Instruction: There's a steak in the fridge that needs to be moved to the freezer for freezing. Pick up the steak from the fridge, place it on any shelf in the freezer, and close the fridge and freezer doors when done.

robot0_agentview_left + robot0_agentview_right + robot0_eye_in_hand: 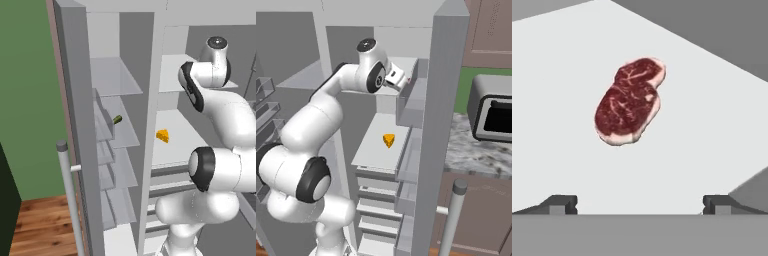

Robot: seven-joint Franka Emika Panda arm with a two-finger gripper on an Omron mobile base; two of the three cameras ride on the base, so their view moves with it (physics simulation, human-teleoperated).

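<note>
1. The steak (629, 102) lies flat on a white fridge (378, 137) shelf, not yet picked up.
2. The gripper (639, 204) hovers near it, jaws wide apart and empty.
3. Grasping, moving to the freezer (115, 145), closing both doors remain.

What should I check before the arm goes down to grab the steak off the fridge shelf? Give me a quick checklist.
1. Tool open: ok, its fingertips stand wide apart with nothing between them.
2. Steak in sight: ok, lying flat on the white shelf ahead of the tool.
3. Steak free of clutter: ok, nothing touches it in the hand view.
4. Tool lined up over the steak: not ok, the steak sits left of the midline between the fingertips.
5. Freezer ready: ok, its door is open, shelves exposed; a small green vegetable lies on one.
6. Cheese wedge: ok, on a lower shelf.
</note>
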